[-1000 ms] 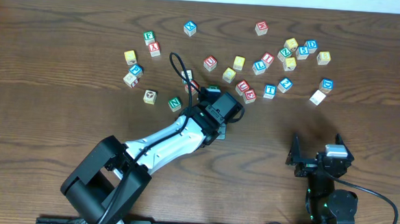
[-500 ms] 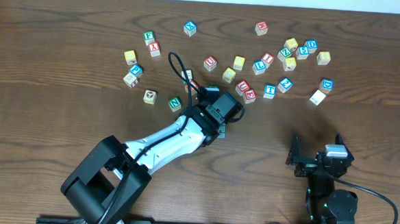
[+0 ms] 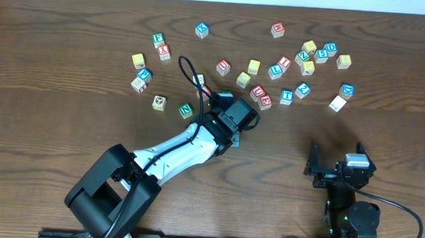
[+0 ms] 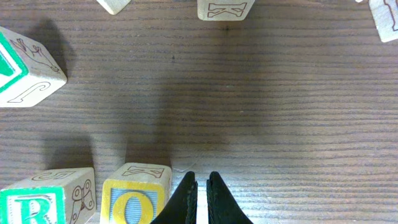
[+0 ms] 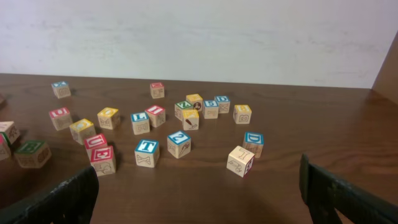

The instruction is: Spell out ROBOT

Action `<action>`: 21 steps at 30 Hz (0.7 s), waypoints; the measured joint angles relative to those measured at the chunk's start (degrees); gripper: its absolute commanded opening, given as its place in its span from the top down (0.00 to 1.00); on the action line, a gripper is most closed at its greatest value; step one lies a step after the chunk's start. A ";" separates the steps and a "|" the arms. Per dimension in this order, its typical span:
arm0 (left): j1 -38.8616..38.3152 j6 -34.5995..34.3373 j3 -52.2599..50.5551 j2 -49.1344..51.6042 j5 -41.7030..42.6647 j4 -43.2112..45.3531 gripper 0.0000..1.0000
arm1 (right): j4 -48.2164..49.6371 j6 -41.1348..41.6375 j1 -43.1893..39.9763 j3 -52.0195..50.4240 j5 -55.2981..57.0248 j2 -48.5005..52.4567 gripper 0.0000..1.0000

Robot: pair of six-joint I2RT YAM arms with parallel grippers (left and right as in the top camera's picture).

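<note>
At the centre of the tabletop [image 3: 386, 135], we find the left arm [image 3: 186, 143] stretched from the near-left corner toward the scattered cubes. The left wrist view shows the left gripper [image 4: 200, 188] with both fingers pressed together and nothing between them, its tips low over bare wood. Just beside the fingers stands the yellow-faced O cube [image 4: 132, 202], separated from them by a narrow gap. The green-faced R cube [image 4: 38, 205] sits just beside the O cube, on the side away from the fingers. Both cubes are cut off by the lower edge of that view, and the wrist hides them in the overhead view. A green-lettered cube [image 4: 22, 65] lies rotated at the upper left of the wrist view, well apart from the pair.

Near the front-right edge, the right gripper [image 5: 196, 180] hangs with its fingers spread wide, holding nothing. Ahead of it, the blue-faced T cube [image 5: 147, 149] stands upright on the tabletop, just beside a blue-faced 2 cube [image 5: 178, 140] and well apart from the O and R cubes. Farther back, more cubes lie in a loose cluster; we cannot read most of their letters.
</note>
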 measured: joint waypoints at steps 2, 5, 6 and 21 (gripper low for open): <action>0.00 0.00 -0.35 0.00 -0.13 0.28 0.92 | 0.00 0.00 0.00 0.00 0.00 0.00 0.01; 0.00 0.00 -0.72 0.02 -0.15 0.85 0.92 | 0.00 0.00 0.00 0.00 0.02 0.00 0.01; 0.00 0.00 -0.74 0.04 -0.15 0.98 0.92 | 0.00 0.00 0.00 0.00 0.00 0.00 0.01; 0.00 -1.27 -0.83 3.54 -0.35 3.39 0.92 | 0.00 0.02 0.00 0.00 0.00 0.00 0.01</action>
